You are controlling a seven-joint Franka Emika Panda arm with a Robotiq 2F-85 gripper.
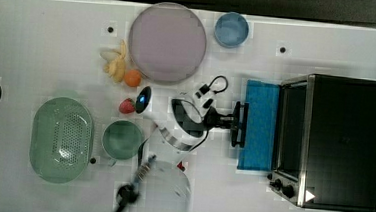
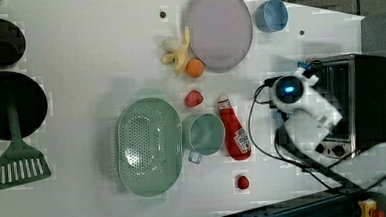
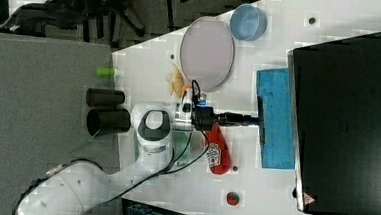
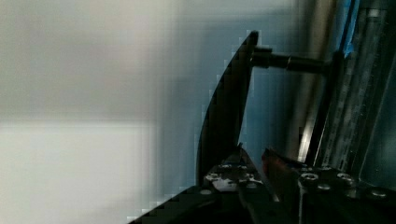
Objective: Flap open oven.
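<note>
Oven (image 1: 344,142) door (image 1: 260,126) partly lowered; gripper (image 1: 238,123) at the door's handle (image 3: 262,120).

I count one oven, at the table's (image 1: 40,35) edge on the top view's right; one blue glass door tilted partway open; two knobs (image 1: 281,186); one plate (image 1: 167,42), one blue bowl (image 1: 231,29), one colander (image 1: 61,140), one green cup (image 1: 122,139); fingers narrow, apparently pinching the handle bar, though I read that contact from the blurred wrist view; bare table flanks the door on both sides.
</note>
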